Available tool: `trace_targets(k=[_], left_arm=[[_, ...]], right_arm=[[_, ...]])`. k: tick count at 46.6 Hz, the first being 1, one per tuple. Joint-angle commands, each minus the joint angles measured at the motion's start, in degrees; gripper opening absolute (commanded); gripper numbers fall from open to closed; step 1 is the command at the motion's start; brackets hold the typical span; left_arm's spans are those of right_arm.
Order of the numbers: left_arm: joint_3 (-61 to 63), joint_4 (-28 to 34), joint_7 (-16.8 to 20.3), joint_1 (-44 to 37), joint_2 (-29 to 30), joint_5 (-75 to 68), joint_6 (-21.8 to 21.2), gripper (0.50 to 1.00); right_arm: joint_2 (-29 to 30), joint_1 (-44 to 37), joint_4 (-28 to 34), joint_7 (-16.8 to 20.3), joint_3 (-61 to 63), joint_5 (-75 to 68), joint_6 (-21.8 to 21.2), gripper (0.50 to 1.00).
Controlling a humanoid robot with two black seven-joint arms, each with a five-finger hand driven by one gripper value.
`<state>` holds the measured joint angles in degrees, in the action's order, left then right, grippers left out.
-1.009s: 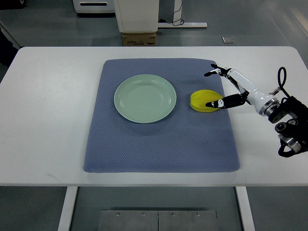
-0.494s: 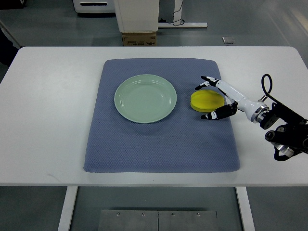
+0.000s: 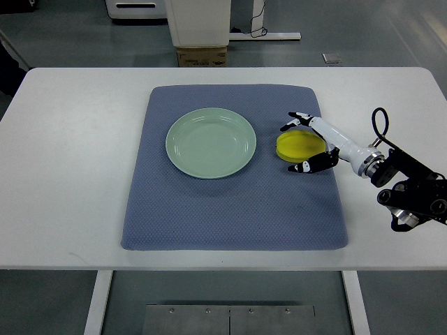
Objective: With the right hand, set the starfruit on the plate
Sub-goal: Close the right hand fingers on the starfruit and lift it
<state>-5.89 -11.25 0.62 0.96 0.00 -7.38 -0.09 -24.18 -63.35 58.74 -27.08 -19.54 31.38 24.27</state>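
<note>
Grasp step: right hand (image 3: 305, 143) has its fingers spread around the starfruit (image 3: 299, 146), which sits on the blue mat (image 3: 230, 209) just right of the plate (image 3: 211, 142); not clamped yet, as far as you can see. Next you close, lift, carry left over the plate. White table (image 3: 70, 174), grey floor, a cardboard box (image 3: 202, 56) behind.

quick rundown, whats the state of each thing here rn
starfruit: lying on the mat, right of the plate, not on it
plate: empty, flat on the mat
right hand: fingers spread around the starfruit, one set behind it, one in front; not lifted
mat: flat on the table
table: white, holding the mat
</note>
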Motion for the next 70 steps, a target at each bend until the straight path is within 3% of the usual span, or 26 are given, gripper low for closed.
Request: trace_targets(k=[1,8,15,23,29,30,70], left_arm=[[0.0,0.0,0.0,0.0,0.0,0.0,0.0,1.000],[0.0,0.0,0.0,0.0,0.0,0.0,0.0,1.000],[0.0,0.0,0.0,0.0,0.0,0.0,0.0,1.000],[0.0,0.0,0.0,0.0,0.0,0.0,-0.1,1.000],[0.0,0.0,0.0,0.0,0.0,0.0,-0.1,1.000],[0.0,0.0,0.0,0.0,0.0,0.0,-0.1,1.000],[0.0,0.0,0.0,0.0,0.0,0.0,0.0,1.000]], right_arm=[[0.0,0.1,-0.5,0.1,-0.1,0.0,0.0,0.949],[0.1,0.1,-0.6,0.2,-0.1,-0.1,0.0,0.929],[0.1,0.1,-0.6,0.3,-0.6,-0.2,0.0,0.872],[0.0,0.0,-0.8,0.3,-2.6,-0.4,-0.1,0.715],[0.0,0.0,-0.8,0.3,-2.8,-0.5,-0.1,0.510],[0.0,0.0,-0.8,0.3,-2.8,-0.6,-0.1,0.500],[-2.2,-1.2,-0.7,-2.2,1.6,-4.7,-1.4,0.500]])
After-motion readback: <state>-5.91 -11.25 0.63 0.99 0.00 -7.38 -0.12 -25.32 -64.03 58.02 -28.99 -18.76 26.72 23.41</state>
